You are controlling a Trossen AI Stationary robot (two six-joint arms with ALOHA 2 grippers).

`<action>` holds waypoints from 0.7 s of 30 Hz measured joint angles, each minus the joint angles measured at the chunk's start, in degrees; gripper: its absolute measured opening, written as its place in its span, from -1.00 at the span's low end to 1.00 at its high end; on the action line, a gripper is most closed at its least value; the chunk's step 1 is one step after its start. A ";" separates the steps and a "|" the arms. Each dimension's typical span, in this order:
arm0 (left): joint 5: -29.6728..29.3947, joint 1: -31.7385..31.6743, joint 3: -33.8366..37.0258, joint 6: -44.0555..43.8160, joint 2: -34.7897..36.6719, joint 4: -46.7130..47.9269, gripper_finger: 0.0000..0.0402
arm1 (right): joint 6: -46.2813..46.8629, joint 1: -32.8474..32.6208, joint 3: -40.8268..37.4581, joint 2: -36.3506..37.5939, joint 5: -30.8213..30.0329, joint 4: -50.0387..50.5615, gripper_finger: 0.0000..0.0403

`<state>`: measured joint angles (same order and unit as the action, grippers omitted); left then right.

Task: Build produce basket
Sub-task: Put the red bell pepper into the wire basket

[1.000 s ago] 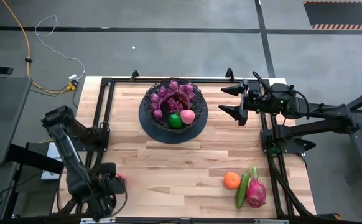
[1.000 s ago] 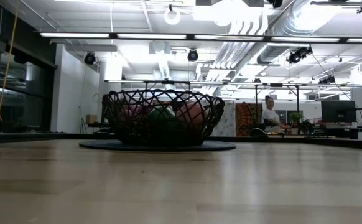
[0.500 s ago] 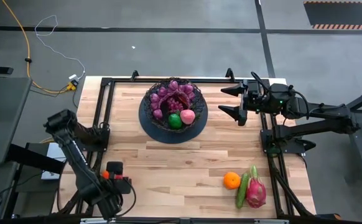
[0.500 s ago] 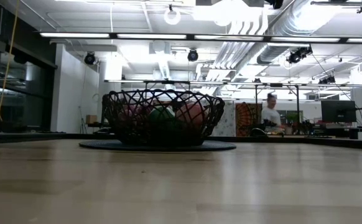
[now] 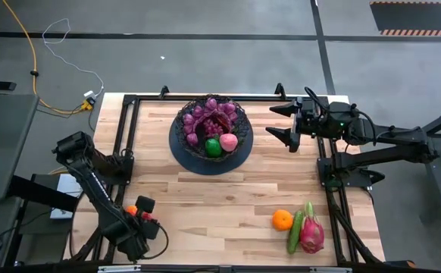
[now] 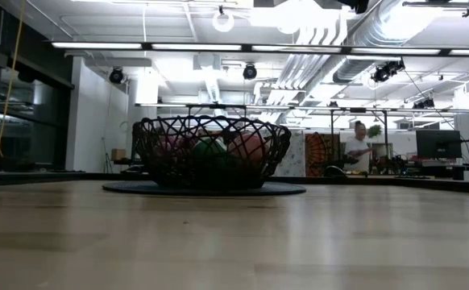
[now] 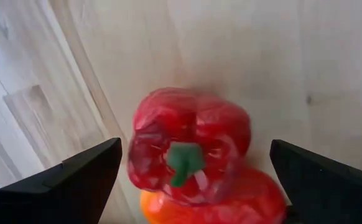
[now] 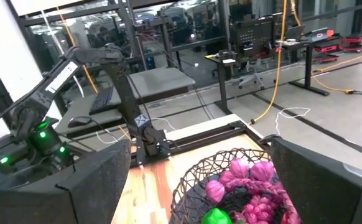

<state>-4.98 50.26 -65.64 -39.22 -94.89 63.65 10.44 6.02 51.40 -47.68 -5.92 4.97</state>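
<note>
Black wire basket [image 5: 211,127] sits on a dark round mat [image 5: 239,154] at the far middle of the wooden table [image 5: 205,205]. Inside it: purple grapes [image 5: 204,115], a green round fruit [image 5: 214,147] and a pink round fruit [image 5: 229,141] at the near side. Low view shows the basket [image 6: 210,151] on the mat with the green and pink fruit visible through the mesh.

Outside the basket, near-right corner of the table: orange [image 5: 282,220], cucumber [image 5: 295,231] and dragon fruit [image 5: 311,230], close together, cucumber between the other two.

Left gripper [image 5: 139,213] is low at the near-left part of the table, well apart from the basket. Its wrist view shows a red pepper [image 7: 190,146] between the two dark fingers [image 7: 75,177], fingers spread wide on either side, not touching it. An orange-coloured item [image 7: 212,199] lies right against the pepper, partly hidden; cannot tell what it is. From above, a small red-orange spot [image 5: 132,210] shows at that gripper.

Right gripper [image 5: 279,123] hangs just right of the basket at the far side, fingers spread wide, holding nothing. Its wrist view looks over the basket [image 8: 231,183] with grapes and the green fruit.

A person [image 6: 357,149] stands far back in the room.
</note>
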 joint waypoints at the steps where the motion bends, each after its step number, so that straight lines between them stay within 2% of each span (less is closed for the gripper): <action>1: -0.30 -0.01 0.68 0.90 0.00 -0.28 0.99 | 0.00 0.00 0.00 0.00 -0.14 0.00 0.86; 12: -2.40 -1.45 6.07 3.66 0.00 -3.70 0.99 | 0.01 0.00 0.00 0.02 -0.32 -0.02 0.86; 17: -6.44 -1.07 7.18 4.29 0.00 -4.55 0.99 | 1.07 0.00 0.00 0.02 -0.34 -0.02 0.86; 21: -7.42 -1.03 8.17 4.06 0.00 -4.59 0.99 | 1.08 0.00 0.00 0.02 -0.38 -0.02 0.86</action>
<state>-12.39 49.23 -57.47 -35.16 -94.89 59.05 11.52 6.02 51.40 -47.66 -6.31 4.95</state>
